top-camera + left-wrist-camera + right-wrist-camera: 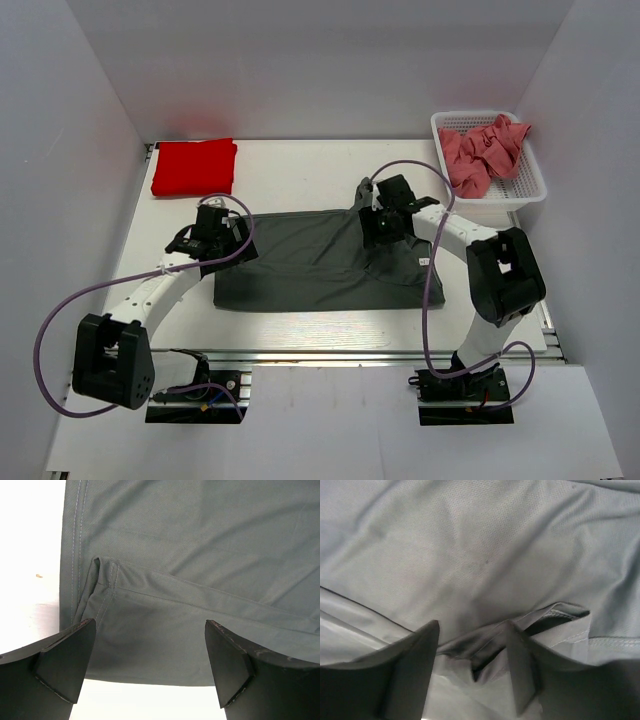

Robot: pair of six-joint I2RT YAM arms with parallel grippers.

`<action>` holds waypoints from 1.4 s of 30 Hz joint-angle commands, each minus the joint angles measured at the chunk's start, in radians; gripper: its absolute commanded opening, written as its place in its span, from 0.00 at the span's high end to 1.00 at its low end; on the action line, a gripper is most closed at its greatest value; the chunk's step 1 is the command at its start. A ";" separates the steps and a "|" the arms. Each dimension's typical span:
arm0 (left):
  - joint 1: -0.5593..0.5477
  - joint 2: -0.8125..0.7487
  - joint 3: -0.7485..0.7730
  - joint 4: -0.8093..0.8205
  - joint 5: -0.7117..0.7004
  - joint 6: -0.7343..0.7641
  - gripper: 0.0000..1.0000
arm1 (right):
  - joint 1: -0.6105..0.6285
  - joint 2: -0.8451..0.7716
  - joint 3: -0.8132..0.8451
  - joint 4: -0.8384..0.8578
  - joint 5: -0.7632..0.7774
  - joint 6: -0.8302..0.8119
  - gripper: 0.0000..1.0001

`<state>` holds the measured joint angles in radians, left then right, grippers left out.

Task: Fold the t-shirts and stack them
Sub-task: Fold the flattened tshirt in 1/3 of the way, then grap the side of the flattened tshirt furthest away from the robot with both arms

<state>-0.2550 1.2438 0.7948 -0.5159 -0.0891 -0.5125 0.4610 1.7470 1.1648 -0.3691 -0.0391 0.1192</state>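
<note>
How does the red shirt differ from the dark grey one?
The red t-shirt is folded into a compact rectangle; the dark grey t-shirt lies spread out, covering far more table. The red one sits at the far left corner, the grey one in the middle. Both are plain fabric lying on the white table.

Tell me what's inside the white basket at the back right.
Crumpled dusty pink t-shirts lie heaped in the white basket. How many there are, and anything beneath them, is hidden by the pile.
</note>
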 commanded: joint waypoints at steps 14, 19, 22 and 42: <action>0.014 0.153 0.226 0.019 -0.145 0.017 0.00 | -0.021 0.084 0.264 -0.034 0.200 0.100 0.10; 0.051 0.304 0.334 0.031 -0.182 0.039 0.00 | -0.071 0.212 0.421 -0.036 0.203 0.100 0.10; 0.083 0.423 0.450 0.019 -0.182 0.048 0.00 | -0.084 0.305 0.542 -0.047 0.177 0.077 0.12; 0.160 0.821 0.629 0.060 -0.117 0.088 0.74 | -0.133 0.687 0.880 0.059 0.006 0.082 0.30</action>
<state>-0.1001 2.0460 1.4132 -0.4549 -0.2501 -0.4362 0.3397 2.4210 1.9972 -0.3519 0.0254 0.1833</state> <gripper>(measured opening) 0.321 0.707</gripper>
